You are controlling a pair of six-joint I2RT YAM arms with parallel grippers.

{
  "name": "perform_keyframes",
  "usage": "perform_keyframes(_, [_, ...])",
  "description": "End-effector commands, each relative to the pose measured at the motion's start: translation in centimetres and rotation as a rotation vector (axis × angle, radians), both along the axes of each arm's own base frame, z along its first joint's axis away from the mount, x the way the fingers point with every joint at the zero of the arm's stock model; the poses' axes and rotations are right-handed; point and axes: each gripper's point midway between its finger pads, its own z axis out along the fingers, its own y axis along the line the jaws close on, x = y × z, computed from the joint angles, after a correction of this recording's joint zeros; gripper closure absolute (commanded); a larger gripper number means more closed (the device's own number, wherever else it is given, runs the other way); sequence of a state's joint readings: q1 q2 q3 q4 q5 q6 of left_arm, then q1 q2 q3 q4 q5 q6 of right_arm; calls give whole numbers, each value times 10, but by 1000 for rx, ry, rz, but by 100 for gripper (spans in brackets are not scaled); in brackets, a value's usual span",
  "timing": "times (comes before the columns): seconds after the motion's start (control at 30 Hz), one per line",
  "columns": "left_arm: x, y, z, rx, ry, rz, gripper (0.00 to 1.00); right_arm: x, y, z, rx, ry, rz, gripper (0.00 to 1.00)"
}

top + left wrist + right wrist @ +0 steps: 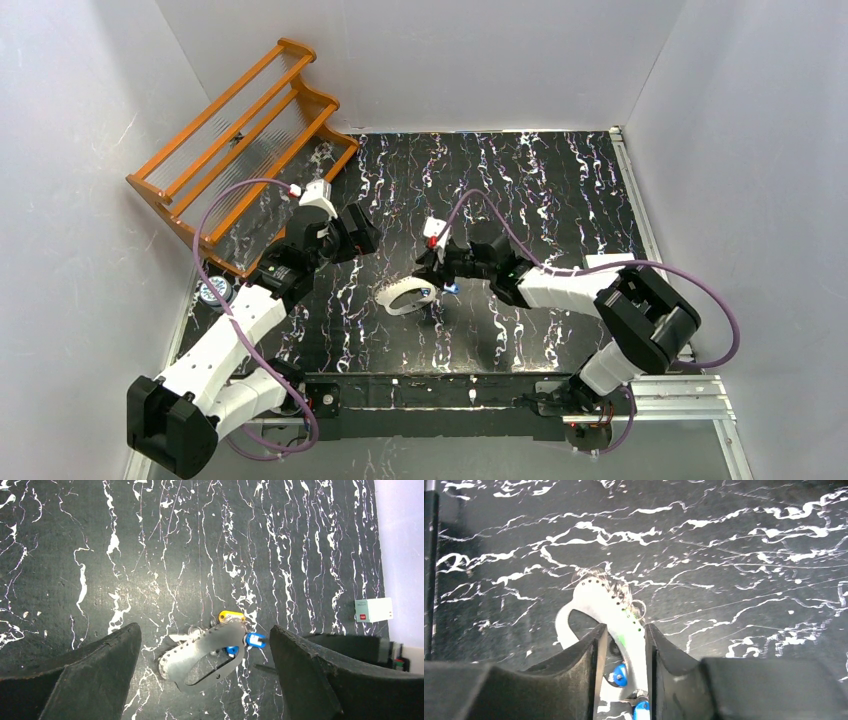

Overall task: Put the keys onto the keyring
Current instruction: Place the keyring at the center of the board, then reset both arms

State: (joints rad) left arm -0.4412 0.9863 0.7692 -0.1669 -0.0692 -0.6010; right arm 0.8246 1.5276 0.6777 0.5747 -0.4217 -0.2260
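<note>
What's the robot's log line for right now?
left gripper: open, empty | right gripper: slightly open, hovering above keyring | keys: clustered at keyring

Our left arm point(235, 325) stretches from 7 o'clock toward 1 o'clock, and its left pincer point(204, 630) hangs aloft with the jaws spread wide. Our right arm point(575, 285) folds up from 5 o'clock and reaches toward 9 o'clock. The right pincer point(624, 630) is low, its fingers point(589, 655) slightly parted above the keyring point(594, 597).

Black left end effector point(362, 232), white arm shells point(235, 325), purple cables point(197, 240).
</note>
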Motion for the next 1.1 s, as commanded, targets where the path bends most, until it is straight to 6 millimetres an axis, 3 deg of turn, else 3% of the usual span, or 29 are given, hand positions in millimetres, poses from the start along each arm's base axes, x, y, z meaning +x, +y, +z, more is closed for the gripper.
perform_keyframes(0.0, [-7,6,-7,27,20,-2,2,27,11,51,140,-70,-41,51])
perform_keyframes(0.2, [-7,6,-13,45,31,-15,2,46,-10,66,194,-47,-112,20])
perform_keyframes(0.37, [-2,10,-21,70,-17,-19,2,58,-40,66,245,47,-214,2])
perform_keyframes(0.53, [5,40,-14,98,-214,117,2,70,-83,51,262,167,-367,1])
perform_keyframes(0.6, [1,60,-23,148,-277,185,2,74,-102,45,253,193,-440,1])
perform_keyframes(0.7, [-4,88,-20,190,-399,296,2,78,-135,33,247,214,-558,1])
perform_keyframes(0.8, [-7,101,-19,241,-488,329,2,82,-168,23,239,211,-673,1])
perform_keyframes(0.9, [-5,105,-28,331,-505,304,2,88,-195,17,185,184,-781,1])
perform_keyframes(1.07, [2,125,-55,523,-373,353,2,99,-244,16,110,34,-1005,1])
